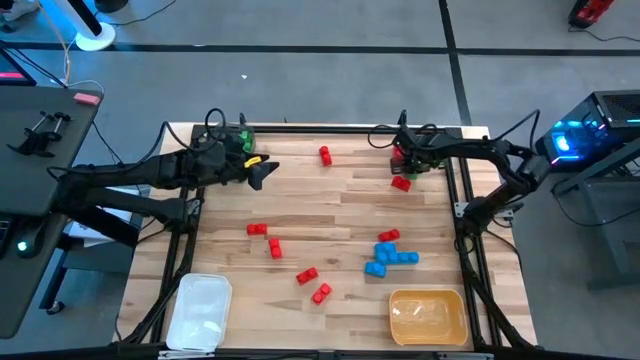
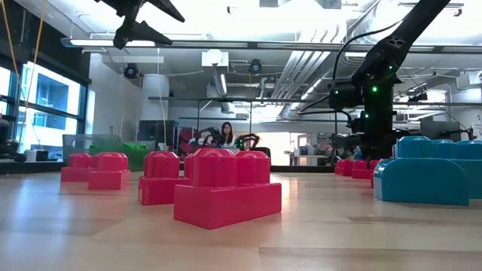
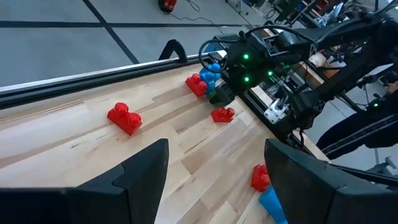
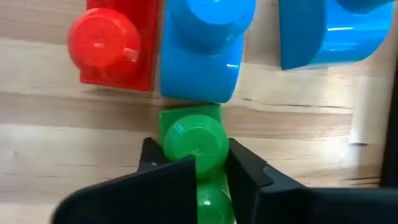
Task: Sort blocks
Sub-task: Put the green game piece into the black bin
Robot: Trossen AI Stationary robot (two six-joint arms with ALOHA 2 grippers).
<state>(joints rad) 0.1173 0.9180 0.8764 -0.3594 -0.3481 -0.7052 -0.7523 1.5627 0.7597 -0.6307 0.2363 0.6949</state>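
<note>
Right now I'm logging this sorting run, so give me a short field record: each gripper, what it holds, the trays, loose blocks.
right gripper: shut on green block, far right of table
beside it: red block, blue block
left gripper: open, empty, raised at far left
trays: white tray near left, yellow tray near right
loose blocks: red ones scattered mid-table; blue cluster near yellow tray

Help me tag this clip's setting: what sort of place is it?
Probably a robotics lab: exposed ceiling ducts, a computer tower beside the wooden table, more equipment behind.
</note>
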